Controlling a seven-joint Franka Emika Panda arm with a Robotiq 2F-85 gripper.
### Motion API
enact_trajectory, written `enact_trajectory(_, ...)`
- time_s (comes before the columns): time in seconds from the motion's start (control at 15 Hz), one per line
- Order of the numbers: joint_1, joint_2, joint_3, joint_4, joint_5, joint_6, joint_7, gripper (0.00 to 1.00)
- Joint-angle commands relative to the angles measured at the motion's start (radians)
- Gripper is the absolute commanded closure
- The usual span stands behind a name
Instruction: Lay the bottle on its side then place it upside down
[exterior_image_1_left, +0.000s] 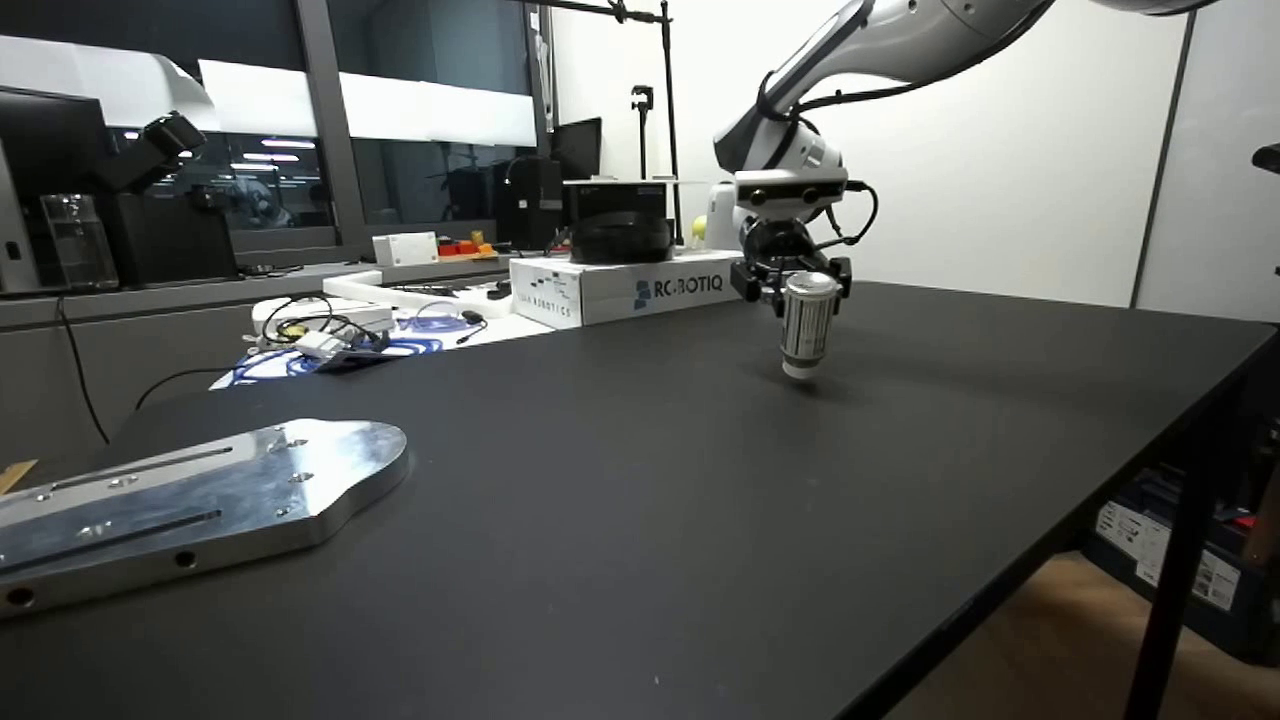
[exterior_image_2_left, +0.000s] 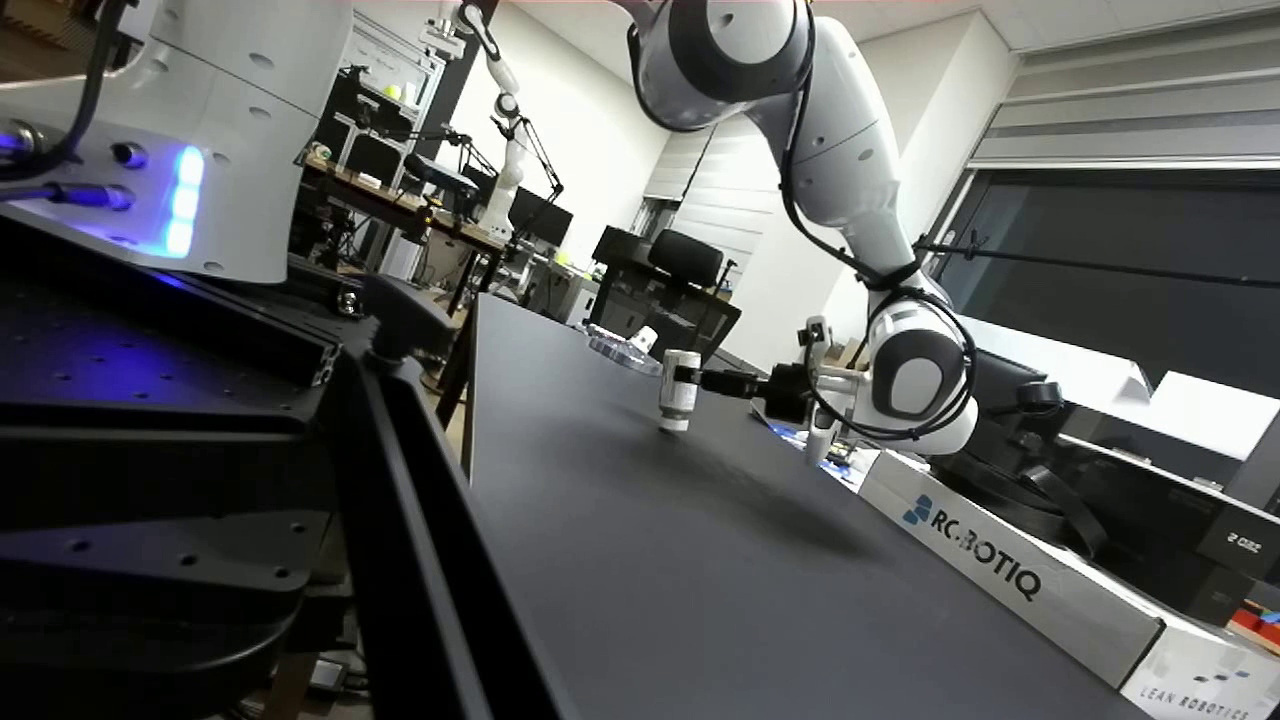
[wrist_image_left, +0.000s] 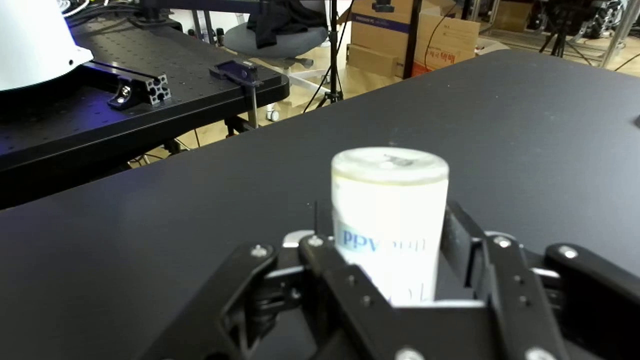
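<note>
The bottle (exterior_image_1_left: 806, 322) is a short white cylinder with a printed label and a white cap. It is upside down, cap lowest and base up, and leans slightly. It also shows in an exterior view (exterior_image_2_left: 679, 390) and in the wrist view (wrist_image_left: 392, 210), where its label reads "Uric Acid" inverted. My gripper (wrist_image_left: 389, 235) is shut on the bottle, one finger on each side of its body. In an exterior view the gripper (exterior_image_2_left: 690, 376) reaches it sideways. The cap (exterior_image_2_left: 674, 425) is at or just above the table; I cannot tell whether it touches.
The black table (exterior_image_1_left: 620, 520) lies under the bottle. A shiny metal plate (exterior_image_1_left: 220, 490) lies at one end of it. A white Robotiq box (exterior_image_1_left: 650, 288) and cables (exterior_image_1_left: 330, 335) lie along one long side. The table's edge (wrist_image_left: 165, 155) faces the robot's base bench.
</note>
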Motion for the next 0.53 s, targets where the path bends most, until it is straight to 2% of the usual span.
enact_trajectory(0.0,-0.018,0.059,0.012,0.105,0.019,-0.037,0.08,0.7)
enact_trajectory(0.47,-0.025,0.083,0.017,0.144,0.024,-0.037,0.121,0.7)
